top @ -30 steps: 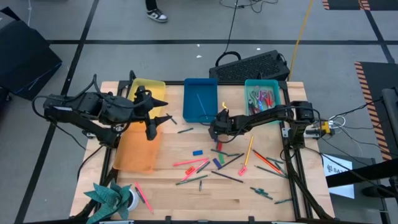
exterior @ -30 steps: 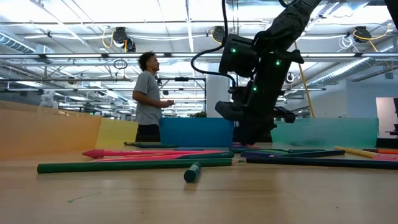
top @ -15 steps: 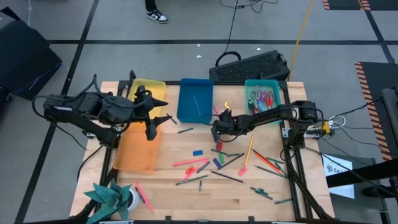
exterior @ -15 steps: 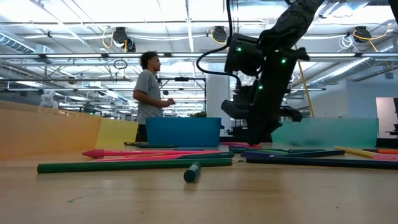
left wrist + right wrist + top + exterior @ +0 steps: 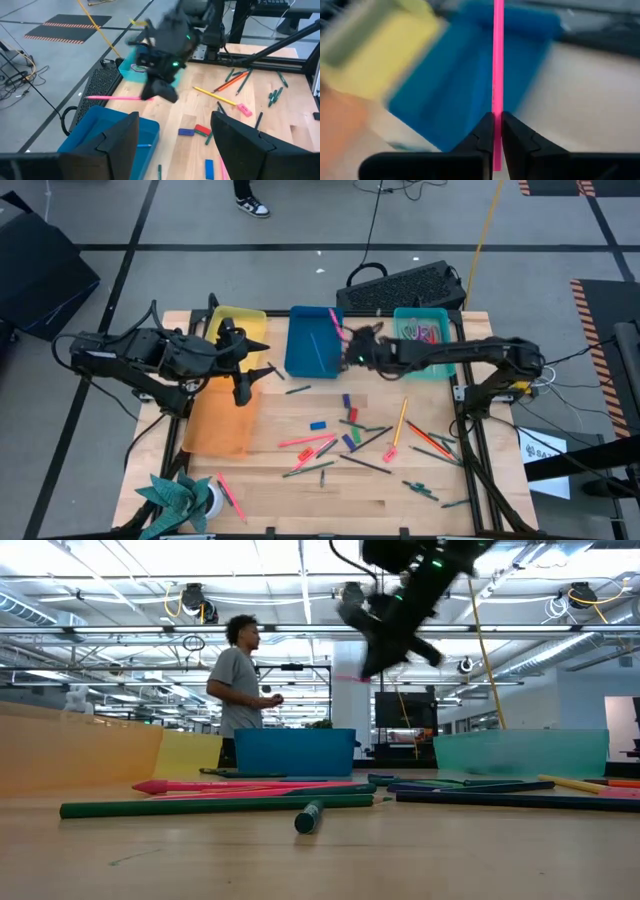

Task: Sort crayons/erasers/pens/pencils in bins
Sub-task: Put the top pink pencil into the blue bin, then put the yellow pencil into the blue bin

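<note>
Pink stick lifted over the blue bin

The right gripper (image 5: 347, 346) pinches 1 pink stick (image 5: 498, 75) above the blue bin (image 5: 312, 352); left gripper (image 5: 243, 370) gapes, empty.

Both arms were built of dark, nearly black segments, blocky at the joints and slimmer along the links. The left arm (image 5: 150, 355), at the left of the high view, had thin black cables looping off its base and forearm. The right arm (image 5: 470, 352), at the right of that view, carried a yellow and orange fitting near its base, with pale cables trailing from it. Small green lights glowed on the right arm's wrist housing (image 5: 400, 570). The left gripper's fingers (image 5: 250, 145) were matte black, angular and faceted, with flat inner faces.
</note>
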Motion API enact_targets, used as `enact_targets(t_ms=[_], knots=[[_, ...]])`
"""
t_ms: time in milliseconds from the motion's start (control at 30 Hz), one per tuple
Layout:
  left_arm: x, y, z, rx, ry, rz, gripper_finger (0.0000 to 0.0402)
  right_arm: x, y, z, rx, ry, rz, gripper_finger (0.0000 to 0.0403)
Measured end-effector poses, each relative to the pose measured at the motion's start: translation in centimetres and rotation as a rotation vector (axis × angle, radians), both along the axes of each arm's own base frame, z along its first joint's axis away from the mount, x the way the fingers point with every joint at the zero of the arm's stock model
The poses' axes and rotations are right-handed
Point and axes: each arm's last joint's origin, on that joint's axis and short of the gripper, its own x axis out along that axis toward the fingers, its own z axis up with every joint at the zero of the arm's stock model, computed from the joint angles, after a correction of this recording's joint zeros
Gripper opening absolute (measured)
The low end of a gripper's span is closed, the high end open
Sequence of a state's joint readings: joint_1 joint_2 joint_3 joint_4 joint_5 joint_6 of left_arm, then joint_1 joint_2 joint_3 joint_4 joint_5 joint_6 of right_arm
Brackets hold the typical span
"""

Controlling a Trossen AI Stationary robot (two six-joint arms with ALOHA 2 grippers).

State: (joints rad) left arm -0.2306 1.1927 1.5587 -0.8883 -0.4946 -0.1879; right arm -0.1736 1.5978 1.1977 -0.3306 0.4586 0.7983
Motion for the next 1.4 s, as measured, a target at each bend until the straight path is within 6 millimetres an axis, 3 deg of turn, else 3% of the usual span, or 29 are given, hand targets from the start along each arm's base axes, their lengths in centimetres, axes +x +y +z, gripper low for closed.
enact_targets(t_ms=[67, 167, 300, 500, 633, 733, 867, 1000, 1167, 1300, 1400], knots=[[0.0, 0.0, 0.0, 0.002, 0.001, -0.001, 0.0250, 2.2, -0.7, 1.1, -0.027, -0.013, 0.039, 0.0015], [0.0, 0.0, 0.0, 0.002, 0.001, -0.001, 0.0250, 5.7, -1.5, 1.0, -0.049, 0.044, 0.083, 0.0015], [0.0, 0.0, 0.0, -0.003, 0.003, 0.002, 0.0250, 8.7, -2.5, -1.7, -0.009, 0.170, 0.093, 0.0014], [0.0, 0.0, -0.1, -0.019, 0.000, 0.011, 0.0250, 9.4, -3.5, -6.7, 0.100, 0.320, 0.072, 0.0015], [0.0, 0.0, -0.1, -0.019, 0.000, 0.011, 0.0250, 9.6, -3.8, -8.5, 0.150, 0.343, 0.080, 0.0039], [0.0, 0.0, 0.0, -0.018, 0.000, 0.010, 0.0250, 9.6, -3.8, -8.2, 0.155, 0.334, 0.088, 0.0073], [0.0, 0.0, -0.1, -0.018, 0.001, 0.010, 0.0250, 9.1, -3.1, -5.1, 0.119, 0.287, 0.128, 0.0118], [-0.1, 0.0, -0.2, -0.015, 0.015, 0.011, 0.0250, 7.1, 0.6, -0.6, 0.124, 0.301, 0.173, 0.0137], [-0.3, 0.1, -0.5, -0.013, 0.048, 0.014, 0.0250, 2.7, 9.1, 3.0, 0.174, 0.356, 0.114, 0.0131], [-0.3, 0.1, -0.5, -0.009, 0.050, 0.012, 0.0250, -0.7, 15.4, 3.1, 0.330, 0.263, 0.017, 0.0129], [-0.3, 0.1, -0.5, 0.008, 0.054, 0.003, 0.0250, -3.5, 17.6, 1.7, 0.398, 0.258, -0.076, 0.0134]])
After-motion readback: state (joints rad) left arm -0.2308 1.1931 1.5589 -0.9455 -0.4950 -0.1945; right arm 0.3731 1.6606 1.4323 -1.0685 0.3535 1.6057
